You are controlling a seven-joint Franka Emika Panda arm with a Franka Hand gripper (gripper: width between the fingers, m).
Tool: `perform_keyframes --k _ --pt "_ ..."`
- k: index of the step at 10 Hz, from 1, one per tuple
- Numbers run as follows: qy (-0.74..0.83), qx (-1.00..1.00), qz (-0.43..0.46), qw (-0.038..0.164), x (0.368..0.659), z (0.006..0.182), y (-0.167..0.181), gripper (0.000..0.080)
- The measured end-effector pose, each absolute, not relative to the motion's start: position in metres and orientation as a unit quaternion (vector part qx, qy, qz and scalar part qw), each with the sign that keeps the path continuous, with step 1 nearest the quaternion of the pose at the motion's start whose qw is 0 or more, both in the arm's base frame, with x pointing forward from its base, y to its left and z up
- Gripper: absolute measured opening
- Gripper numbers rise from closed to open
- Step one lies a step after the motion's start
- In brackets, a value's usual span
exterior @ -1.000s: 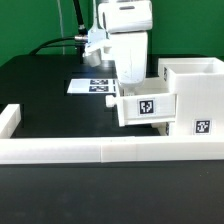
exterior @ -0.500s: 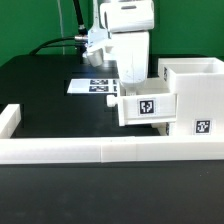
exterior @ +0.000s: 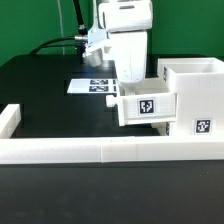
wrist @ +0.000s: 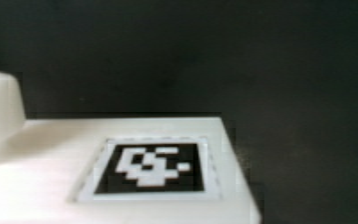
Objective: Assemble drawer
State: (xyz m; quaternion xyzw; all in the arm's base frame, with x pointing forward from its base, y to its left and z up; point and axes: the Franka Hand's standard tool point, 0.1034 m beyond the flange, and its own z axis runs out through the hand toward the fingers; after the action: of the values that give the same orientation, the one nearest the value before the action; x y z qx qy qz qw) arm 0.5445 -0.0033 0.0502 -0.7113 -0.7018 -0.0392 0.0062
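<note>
White rail (exterior: 100, 150) along front edge of black table (exterior: 40, 90), nearest camera. Behind it, toward exterior view's right: white drawer box (exterior: 190, 95) with smaller tagged drawer (exterior: 147, 105) partly inserted. Directly behind drawer: robot arm (exterior: 125, 35), claw hidden, state impossible to tell. Farthest: marker board (exterior: 92, 86) flat on table. Wrist view: tagged white surface (wrist: 155, 165), blurred.

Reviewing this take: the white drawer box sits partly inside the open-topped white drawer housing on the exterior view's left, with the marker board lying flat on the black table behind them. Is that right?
Not quite. The drawer housing and the drawer box stand on the exterior view's right, not its left, as the exterior view shows. The rest holds: the box sits partly inside the housing, and the marker board lies flat on the black table behind them.
</note>
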Motion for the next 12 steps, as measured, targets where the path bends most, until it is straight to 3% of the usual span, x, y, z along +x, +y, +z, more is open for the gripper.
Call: perform_keyframes --k 12 --pt "-0.696 -0.717 -0.035 0.010 0.5445 0.0501 0.0047 0.0044"
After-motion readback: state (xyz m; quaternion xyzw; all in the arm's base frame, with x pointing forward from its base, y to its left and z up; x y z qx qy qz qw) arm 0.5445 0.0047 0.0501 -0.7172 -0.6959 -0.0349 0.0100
